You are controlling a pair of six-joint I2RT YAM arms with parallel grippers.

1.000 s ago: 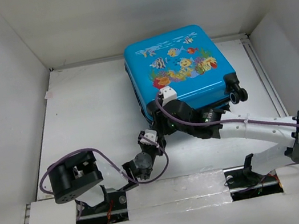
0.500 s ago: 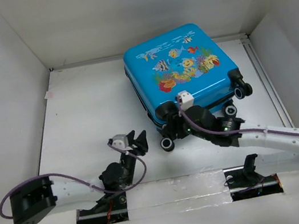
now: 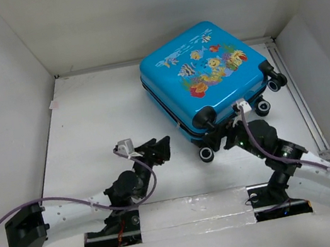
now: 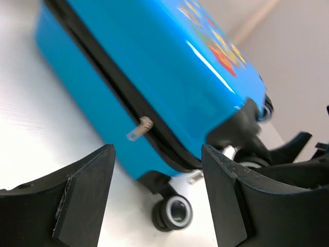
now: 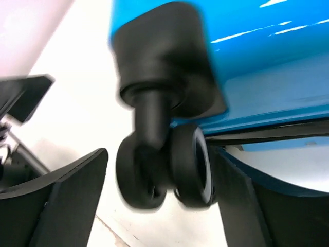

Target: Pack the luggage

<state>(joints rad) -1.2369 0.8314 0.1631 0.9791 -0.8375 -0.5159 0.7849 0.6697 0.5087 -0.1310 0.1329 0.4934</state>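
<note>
Toward the far right of the white table (image 3: 101, 122), in the overhead view, we see the small bright-blue hard-shell suitcase (image 3: 207, 71) lying shut with its fish print up. Over the last second it has turned and shifted a little toward the right wall, so its wheeled edge now faces the right arm. The left gripper (image 3: 155, 149) stands apart from it on the left, and the right gripper (image 3: 223, 142) is at its near corner. On the left wrist, we find the jaws spread with nothing between them; ahead lie the closed zip seam and its pale pull tab (image 4: 139, 128). On the right wrist, which is blurred, a black twin caster wheel (image 5: 164, 175) stands between parted jaws that seem not to clamp it. Both pairs have widened, so we judge the closed case is being let go.
</note>
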